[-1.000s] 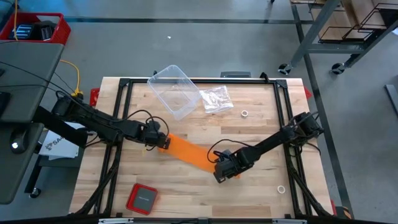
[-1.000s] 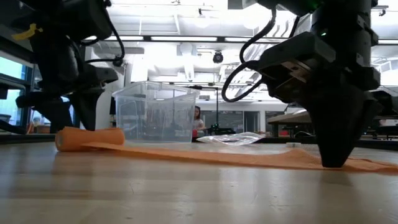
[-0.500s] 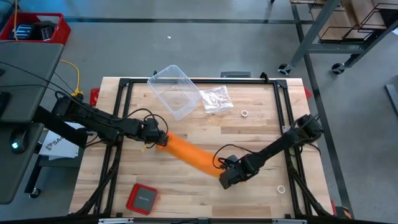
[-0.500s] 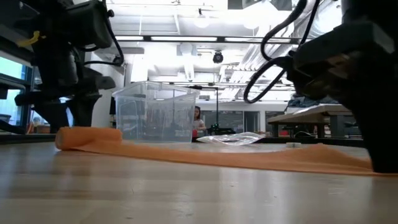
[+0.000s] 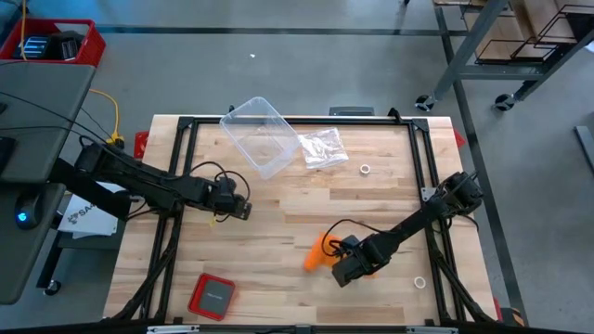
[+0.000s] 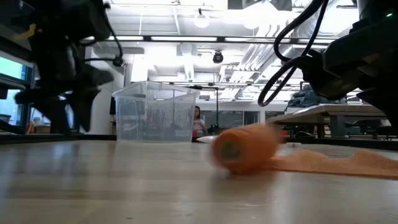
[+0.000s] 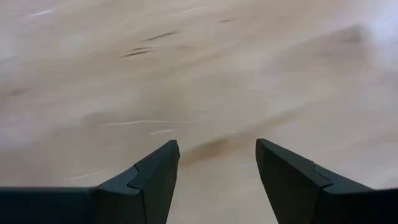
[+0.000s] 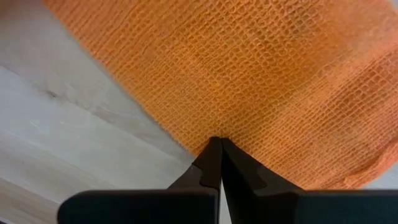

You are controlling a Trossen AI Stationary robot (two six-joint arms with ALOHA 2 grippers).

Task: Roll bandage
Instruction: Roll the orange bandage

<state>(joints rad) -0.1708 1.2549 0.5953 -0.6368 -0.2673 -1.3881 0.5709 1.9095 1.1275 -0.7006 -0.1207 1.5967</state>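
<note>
High view: the bandage [image 5: 317,252] sits as a bunched orange roll on the wooden worktop [image 5: 306,195], right of centre toward the near edge, with a short flat tail running to the right end effector [image 5: 349,269]. That end effector's fingers are pressed together, their tips on the orange mesh in the right wrist view. The left end effector [image 5: 239,208] hovers well to the left, fingers spread over bare wood. A clear plastic tub [image 5: 262,135] and a crinkled bag [image 5: 322,147] lie at the far side; a red case [image 5: 212,295] lies near left.
</note>
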